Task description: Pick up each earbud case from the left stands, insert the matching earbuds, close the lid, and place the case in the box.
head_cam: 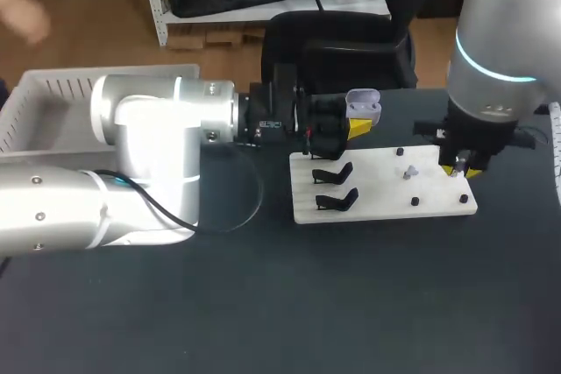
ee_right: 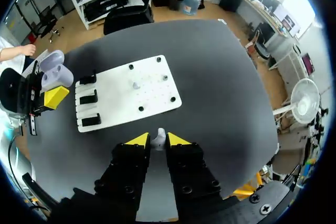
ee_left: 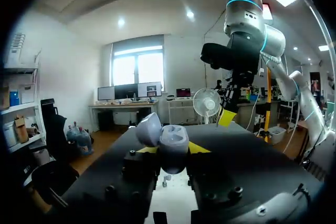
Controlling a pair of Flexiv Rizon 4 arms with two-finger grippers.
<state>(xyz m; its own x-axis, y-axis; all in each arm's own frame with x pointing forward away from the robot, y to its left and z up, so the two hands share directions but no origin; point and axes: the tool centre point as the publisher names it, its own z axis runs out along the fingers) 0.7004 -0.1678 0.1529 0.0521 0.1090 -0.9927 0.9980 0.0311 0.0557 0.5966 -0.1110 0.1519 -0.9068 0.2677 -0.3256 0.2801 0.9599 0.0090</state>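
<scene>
Light: bright, even, from overhead.
Shadows: soft and short, beneath the stands (head_cam: 333, 186) on the white board (head_cam: 386, 183).
Glare: sheen on the left arm (head_cam: 149, 129) shell; the dark table (head_cam: 263, 304) is matte.

Stands (head_cam: 333, 174) line the board's (head_cam: 377, 192) left; an earbud (head_cam: 408, 171), seemingly, sits mid-board.

black stands (head_cam: 336, 199) along board (head_cam: 377, 183) left, pegs (head_cam: 415, 201) right
</scene>
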